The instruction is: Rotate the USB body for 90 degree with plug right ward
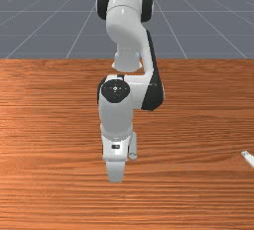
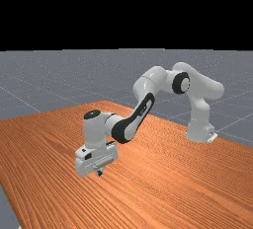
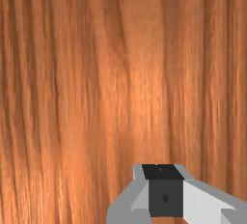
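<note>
In the far view my gripper (image 2: 99, 172) hangs below the middle of the hand, its fingertips together, above the wood. The wrist view has the gripper (image 3: 165, 191) at the bottom edge, shut, its black tips meeting with nothing seen between them. A white, slim piece (image 1: 248, 158) lies slanted at the front view's right edge, cut off by it, with its narrow end toward the upper left. It looks like part of the USB; I cannot tell whether body or plug end. The gripper is well to the front view's left of it.
Orange-brown wood of the tabletop (image 1: 198, 125) stretches between the hand and the white piece. In the far view the table's edge (image 2: 11, 204) runs down the left side, and the arm's base (image 2: 198, 132) stands at the right.
</note>
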